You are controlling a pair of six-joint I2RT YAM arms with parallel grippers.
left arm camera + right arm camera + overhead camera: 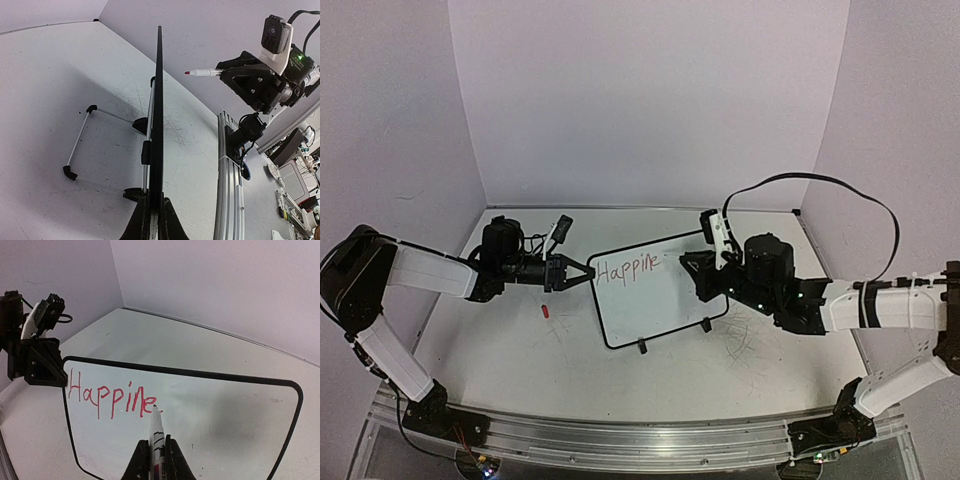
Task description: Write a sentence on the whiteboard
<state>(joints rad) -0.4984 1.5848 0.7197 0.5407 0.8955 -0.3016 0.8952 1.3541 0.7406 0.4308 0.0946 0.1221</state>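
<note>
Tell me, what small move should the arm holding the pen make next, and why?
Probably shift the pen in the right gripper a touch rightward, touch down and start an "s". The red writing reads "Happine" so far, the pen tip hovers just off the board by the "e", bare whiteboard lies to its right, and the left gripper clamps the board's left edge.

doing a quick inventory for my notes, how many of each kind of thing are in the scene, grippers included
whiteboard: 1
marker: 1
small red piece: 1
grippers: 2, left gripper and right gripper
total: 5
</note>
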